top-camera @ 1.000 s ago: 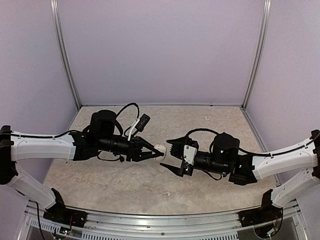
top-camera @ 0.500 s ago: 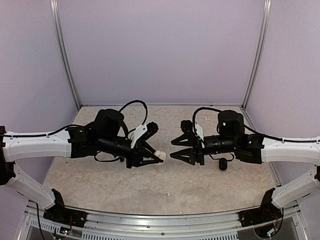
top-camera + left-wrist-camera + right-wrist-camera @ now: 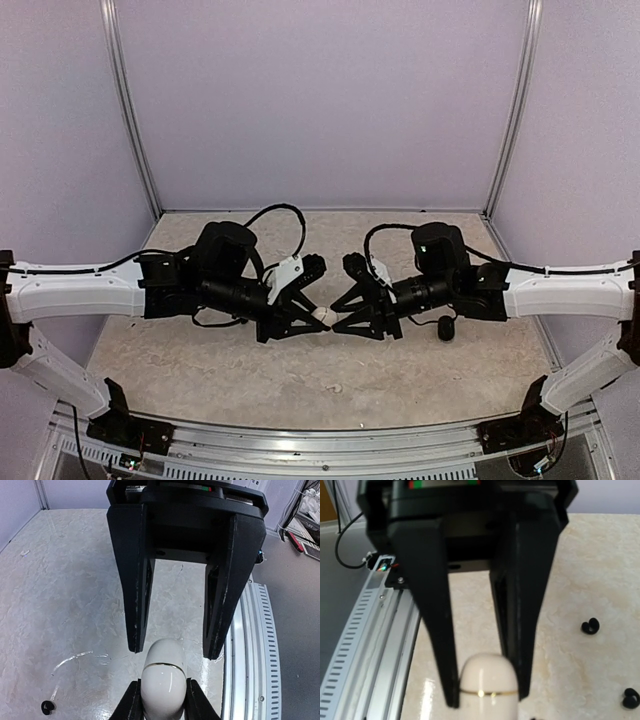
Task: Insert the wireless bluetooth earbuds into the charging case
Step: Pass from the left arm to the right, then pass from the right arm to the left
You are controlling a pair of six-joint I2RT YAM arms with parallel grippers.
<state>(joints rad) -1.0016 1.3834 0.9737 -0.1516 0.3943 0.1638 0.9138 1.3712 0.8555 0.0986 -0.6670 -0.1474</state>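
**Case nose-on to the right jaws, lid shut**

Left jaws are clamped on the lower half of the white charging case [image 3: 162, 680], which is held up off the counter [image 3: 200, 360] about midway between the left and right edges. The case's long axis runs along the line between the two arms, with the domed lid end pointing straight at the right jaws. The seam line is closed.

Right jaws are partly open and hold nothing. Their tips straddle the lid end, one on each side; cannot tell if they touch it. The right arm is nearer the lid.

The earbuds [image 3: 590, 626] are not in the case. One lies on the counter and the second bud [image 3: 630, 698] lies near it, both on the far-edge side and well apart from the case.

Judgement: the lid must open before either bud goes in.
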